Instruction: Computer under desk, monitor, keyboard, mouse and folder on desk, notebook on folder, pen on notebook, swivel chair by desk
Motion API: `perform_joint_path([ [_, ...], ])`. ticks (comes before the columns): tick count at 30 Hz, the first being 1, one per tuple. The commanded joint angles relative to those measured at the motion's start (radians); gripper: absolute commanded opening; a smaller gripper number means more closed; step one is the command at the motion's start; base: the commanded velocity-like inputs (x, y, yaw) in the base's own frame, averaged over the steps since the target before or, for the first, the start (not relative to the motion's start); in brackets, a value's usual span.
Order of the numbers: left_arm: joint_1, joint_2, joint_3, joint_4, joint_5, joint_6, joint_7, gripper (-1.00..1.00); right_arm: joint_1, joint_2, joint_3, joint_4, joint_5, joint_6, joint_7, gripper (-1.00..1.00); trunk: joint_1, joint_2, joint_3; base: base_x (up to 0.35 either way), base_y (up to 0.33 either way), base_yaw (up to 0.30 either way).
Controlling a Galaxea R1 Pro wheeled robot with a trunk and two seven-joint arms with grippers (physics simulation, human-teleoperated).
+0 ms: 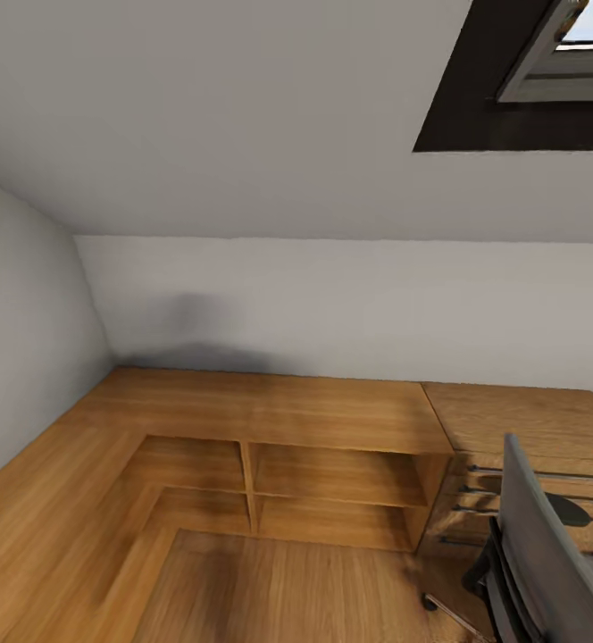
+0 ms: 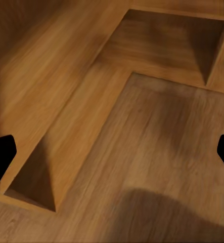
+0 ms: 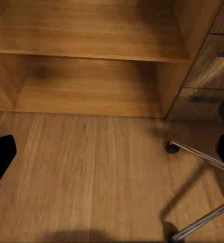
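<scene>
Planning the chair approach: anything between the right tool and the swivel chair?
Nothing visible. In the right wrist view the swivel chair's chrome legs lie on bare wooden floor ahead of the open right tool. The shelf unit stands beyond them.

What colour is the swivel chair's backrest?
Grey upholstery with a black frame on the swivel chair; clearest in the head view.

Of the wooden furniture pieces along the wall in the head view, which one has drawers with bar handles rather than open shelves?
The dresser at the right, directly behind the swivel chair. Its front carries long bar handles, while the low shelf unit to its left has open compartments.
</scene>
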State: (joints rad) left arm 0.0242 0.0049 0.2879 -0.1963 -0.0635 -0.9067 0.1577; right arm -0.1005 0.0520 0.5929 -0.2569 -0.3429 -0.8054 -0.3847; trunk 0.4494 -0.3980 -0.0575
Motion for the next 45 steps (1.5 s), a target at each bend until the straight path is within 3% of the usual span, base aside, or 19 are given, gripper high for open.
perform_joint_path([
  [1, 0.000, 0.000, 0.000, -0.002, -0.007, 0.000, 0.008, 1.00, -0.001, -0.001, 0.008, 0.001, -0.005, -0.003, -0.006, 1.00, 0.001, -0.002, -0.002, 0.000, 0.000, -0.299],
  [33, 0.000, -0.002, -0.001, -0.002, -0.007, -0.005, 0.009, 1.00, -0.001, 0.005, 0.010, 0.014, -0.005, 0.005, -0.005, 1.00, 0.001, -0.002, -0.002, 0.000, 0.002, -0.300],
  [45, 0.000, -0.003, -0.002, -0.002, -0.009, -0.004, 0.006, 1.00, -0.002, 0.005, 0.010, 0.014, -0.005, 0.005, -0.005, 1.00, 0.001, -0.002, -0.002, 0.000, 0.212, -0.300],
])
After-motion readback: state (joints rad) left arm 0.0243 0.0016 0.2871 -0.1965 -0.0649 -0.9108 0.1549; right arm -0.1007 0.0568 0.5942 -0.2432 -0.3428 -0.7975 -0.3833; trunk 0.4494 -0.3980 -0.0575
